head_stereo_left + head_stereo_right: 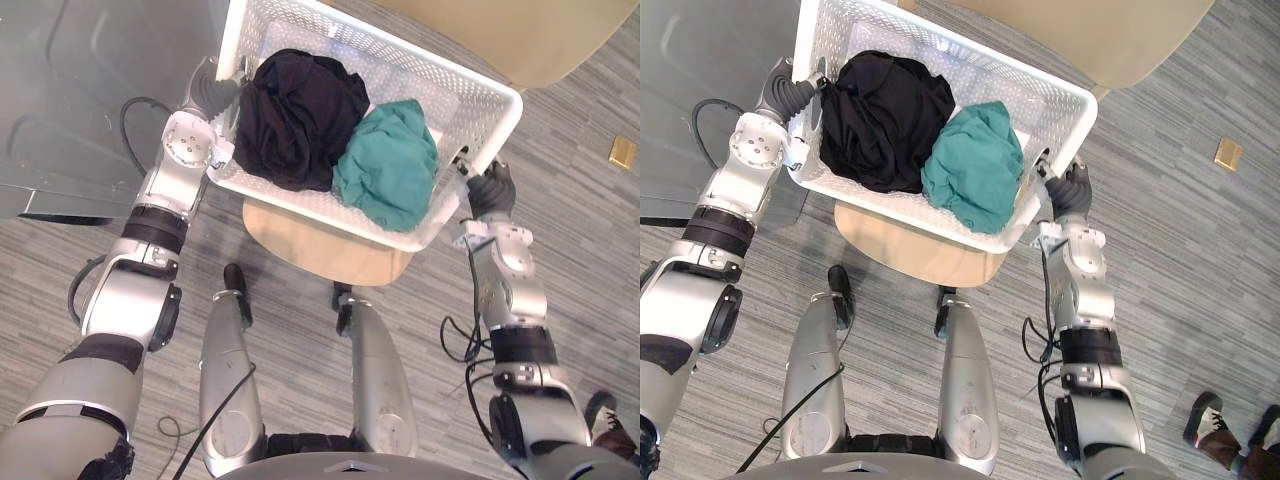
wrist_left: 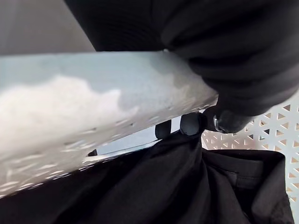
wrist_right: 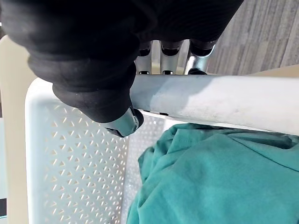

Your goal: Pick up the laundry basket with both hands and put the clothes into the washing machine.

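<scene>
The laundry basket (image 1: 435, 88) could tilt and spill the black garment (image 1: 295, 115) and teal garment (image 1: 390, 165) if a grip slips or I lift unevenly; it sits over the pale seat (image 1: 320, 245); my left hand (image 1: 210, 95) curls round its left rim, my right hand (image 1: 490, 190) round its right rim, both arms reaching forward.

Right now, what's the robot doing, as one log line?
left robot hand: gripping laundry basket rim | right robot hand: gripping opposite rim | basket holds: black clothes, teal garment
</scene>
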